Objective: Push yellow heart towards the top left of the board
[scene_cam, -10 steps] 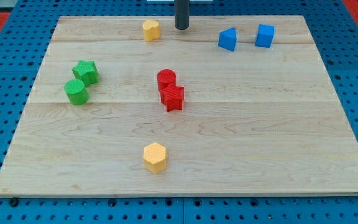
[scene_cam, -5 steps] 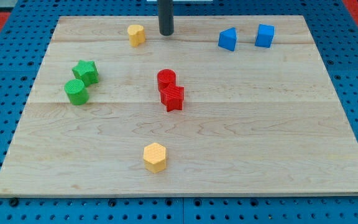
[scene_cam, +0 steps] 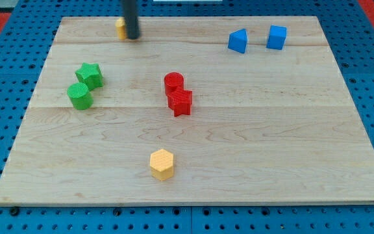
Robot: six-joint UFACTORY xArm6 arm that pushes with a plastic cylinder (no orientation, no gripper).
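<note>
The yellow heart sits near the board's top edge, left of centre, mostly hidden behind my rod. My tip rests on the board right against the heart's right side. Only a sliver of the heart shows to the left of the rod, so its shape cannot be made out.
A yellow hexagon lies near the bottom centre. A red cylinder and red star touch at mid-board. A green star and green cylinder sit at the left. Two blue blocks lie at the top right.
My tip has slid left along the top of the board, pushing the yellow heart leftward with it. The other blocks have not moved.
</note>
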